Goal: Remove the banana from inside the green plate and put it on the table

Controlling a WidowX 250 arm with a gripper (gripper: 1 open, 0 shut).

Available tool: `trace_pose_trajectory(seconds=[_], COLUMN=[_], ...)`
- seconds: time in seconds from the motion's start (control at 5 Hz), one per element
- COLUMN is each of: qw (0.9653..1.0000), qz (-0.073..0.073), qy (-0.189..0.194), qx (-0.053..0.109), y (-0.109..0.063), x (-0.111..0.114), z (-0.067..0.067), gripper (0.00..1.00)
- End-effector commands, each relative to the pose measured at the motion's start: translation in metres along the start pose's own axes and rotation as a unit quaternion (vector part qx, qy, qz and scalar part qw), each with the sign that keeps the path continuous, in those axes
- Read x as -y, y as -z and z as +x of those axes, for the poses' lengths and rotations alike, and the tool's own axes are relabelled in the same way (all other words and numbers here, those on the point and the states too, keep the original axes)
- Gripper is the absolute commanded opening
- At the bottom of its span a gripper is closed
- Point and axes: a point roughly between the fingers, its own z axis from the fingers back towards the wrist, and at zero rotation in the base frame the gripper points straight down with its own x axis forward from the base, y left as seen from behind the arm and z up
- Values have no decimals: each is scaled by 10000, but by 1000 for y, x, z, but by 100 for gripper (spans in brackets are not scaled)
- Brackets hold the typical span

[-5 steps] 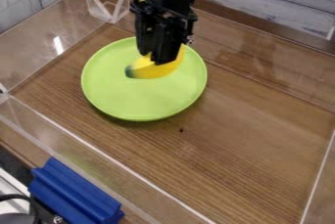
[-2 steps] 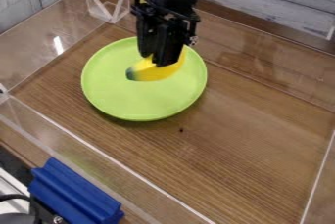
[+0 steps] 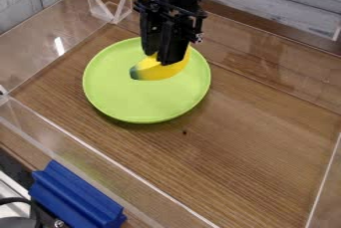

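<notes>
Under gripper (image 3: 164, 61): banana (image 3: 155, 72) (seemingly pinched)

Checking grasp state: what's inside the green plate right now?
The banana lies inside the green plate, toward its far side. The gripper is down on it, shut on the banana. The banana's upper part is covered by the fingers; the rest of the plate is bare.
</notes>
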Motion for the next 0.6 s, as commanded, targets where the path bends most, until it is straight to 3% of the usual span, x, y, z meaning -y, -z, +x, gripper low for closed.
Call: trace_pose_trajectory(seconds=[0.0,0.4], qw=[9990,9979], qz=[124,65], qy=[-164,-475], qx=[402,438], y=[-16,-5], x=[6,15], z=[-3,-8], gripper=[0,0])
